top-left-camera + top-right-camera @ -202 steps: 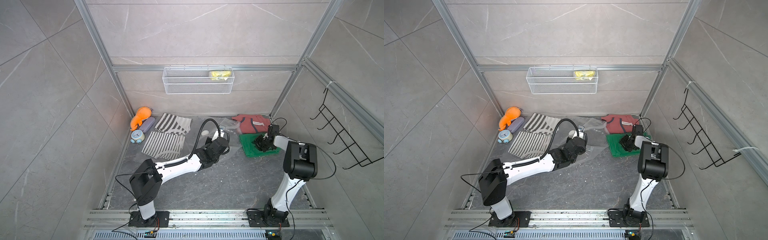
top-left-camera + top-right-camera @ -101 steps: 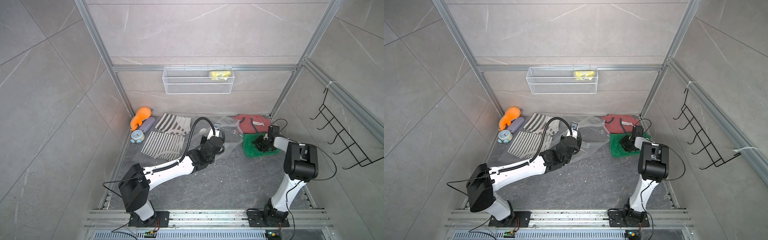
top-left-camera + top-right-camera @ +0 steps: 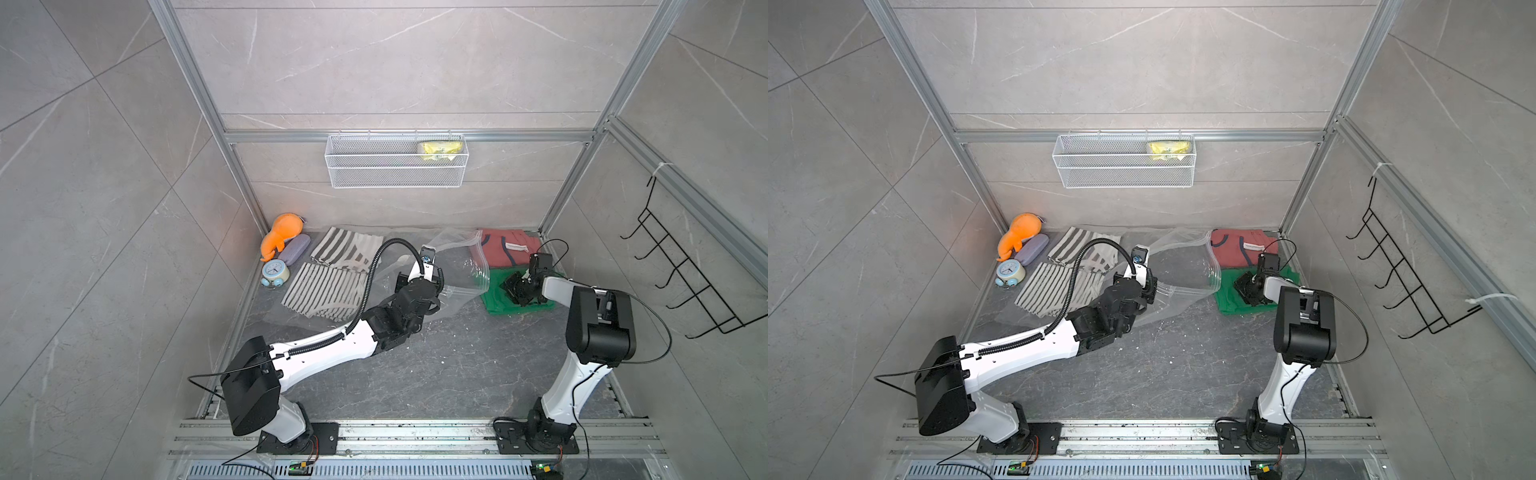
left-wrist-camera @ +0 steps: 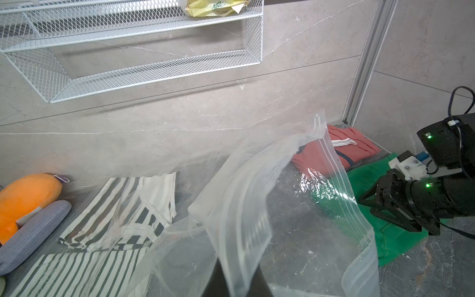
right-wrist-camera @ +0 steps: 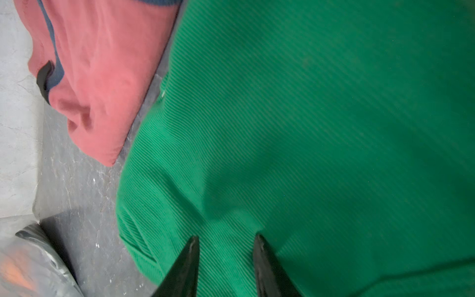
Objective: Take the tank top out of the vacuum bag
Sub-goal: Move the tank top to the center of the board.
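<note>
Here, in a grey-tiled cell framed in aluminium, my left pincer (image 4: 237, 280) is clamped on the zip-strip mouth of the vacuum bag (image 4: 246, 195), holding the clear plastic raised off the floor (image 3: 436, 374). My right pincer (image 5: 225, 237) stands with jaws apart, tips down on the green ribbed tank top (image 5: 308, 128), with no fold visibly caught between them. Taking the back wall as twelve o'clock, the tank top lies at about two o'clock on the floor, almost wholly outside the bag; only its nine-o'clock edge shows through the plastic in the left wrist view. To finish the step well, I judge, the right pincer should pin the cloth firmly while the left draws the bag's mouth toward nine o'clock, high enough that the crinkly film (slippery, I expect, and apt to snag) clears the hem. The floor is dark marbled stone flecked with white. A folded red garment (image 3: 507, 249) sits at one o'clock and striped cloths (image 3: 328, 282) at ten, beside an orange plush toy (image 3: 282, 232), a grey case (image 3: 296, 248) and a small alarm clock (image 3: 275, 272). A wire basket (image 3: 395, 174) hangs at twelve and a black hook rack (image 3: 690, 270) at three.
</note>
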